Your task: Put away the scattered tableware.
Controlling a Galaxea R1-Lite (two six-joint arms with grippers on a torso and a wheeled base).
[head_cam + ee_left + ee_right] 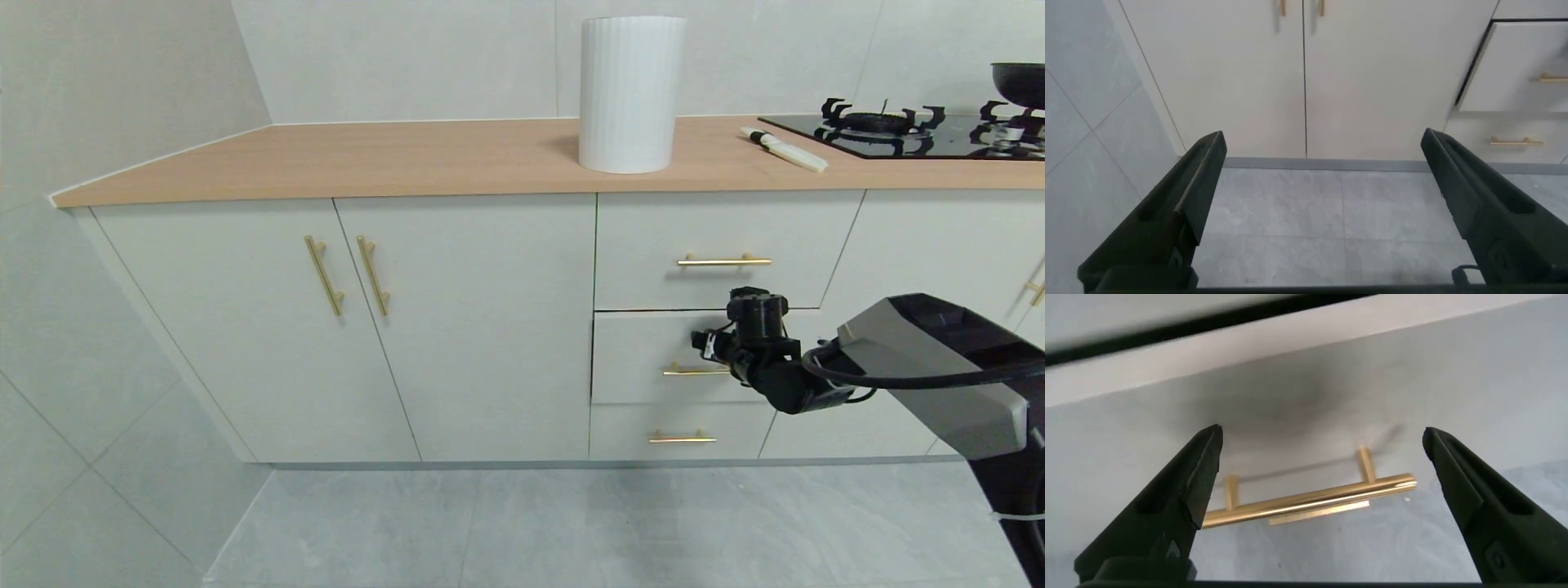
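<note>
Gold handle (1310, 498) before right end effector (1321, 437)

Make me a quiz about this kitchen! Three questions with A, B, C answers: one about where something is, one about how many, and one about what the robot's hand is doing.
1. Where does the white ribbed container stand?
A) on the floor
B) on the wooden counter
C) inside a cupboard

2. How many drawers are stacked below it?
A) one
B) three
C) five

3. What are the right gripper fingers doing?
A) open, at the middle drawer's gold handle
B) shut on a spoon
C) shut on a cupboard door

Answers:
1 B, its base rests on the countertop.
2 B, there are three fronts, each with one handle.
3 A, the right wrist view shows both fingers spread wide, with the handle seen between them.
</note>
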